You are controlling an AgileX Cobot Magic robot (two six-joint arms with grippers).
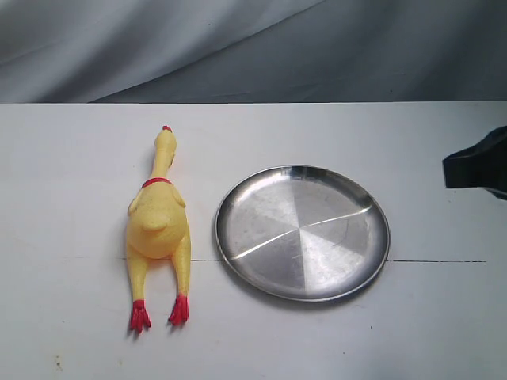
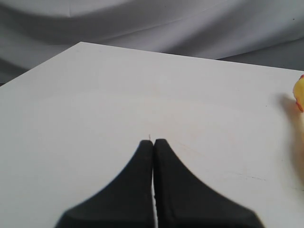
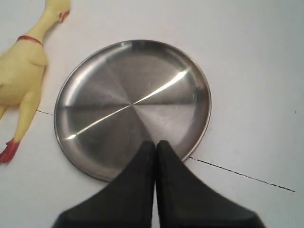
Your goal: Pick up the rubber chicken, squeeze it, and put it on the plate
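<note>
A staged test bench, most likely a lab: a bare white table with a grey cloth draped behind it.

A white bench fills the foreground, its matte top crossed by a thin dark seam. Behind its far edge hangs a grey cloth backdrop in soft folds. The light is even and diffuse, with faint shadows.
</note>
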